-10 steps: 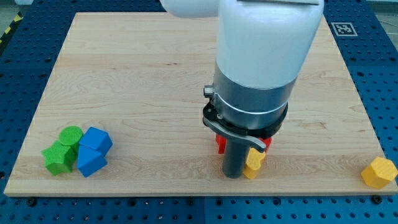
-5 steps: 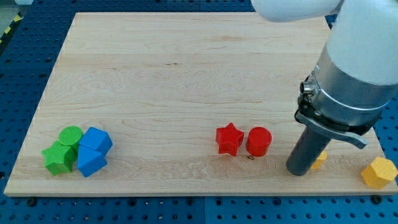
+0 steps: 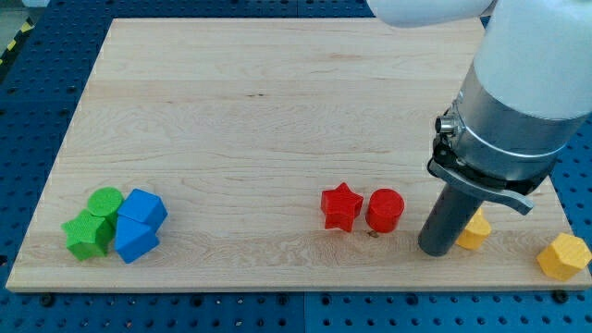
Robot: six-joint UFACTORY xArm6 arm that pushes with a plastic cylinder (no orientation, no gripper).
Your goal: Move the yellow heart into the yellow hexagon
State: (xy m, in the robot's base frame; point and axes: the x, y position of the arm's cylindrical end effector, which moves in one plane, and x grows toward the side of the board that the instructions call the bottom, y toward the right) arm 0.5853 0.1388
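- We carry no fingers to clench or release, only a dark rod; my tip (image 3: 437,250) rests on the bench (image 3: 231,120) near the view's bottom right.
- The yellow heart (image 3: 474,229) sits just beside my tip, on its right, partly hidden by the rod.
- The yellow hexagon (image 3: 563,256) lies further right, apart from the heart, at the bench's edge.
- The red cylinder (image 3: 385,210) and red star (image 3: 340,205) stand left of my tip.
- Far left, a green cylinder (image 3: 105,200), another green block (image 3: 86,233) and two blue blocks (image 3: 139,225) cluster together.
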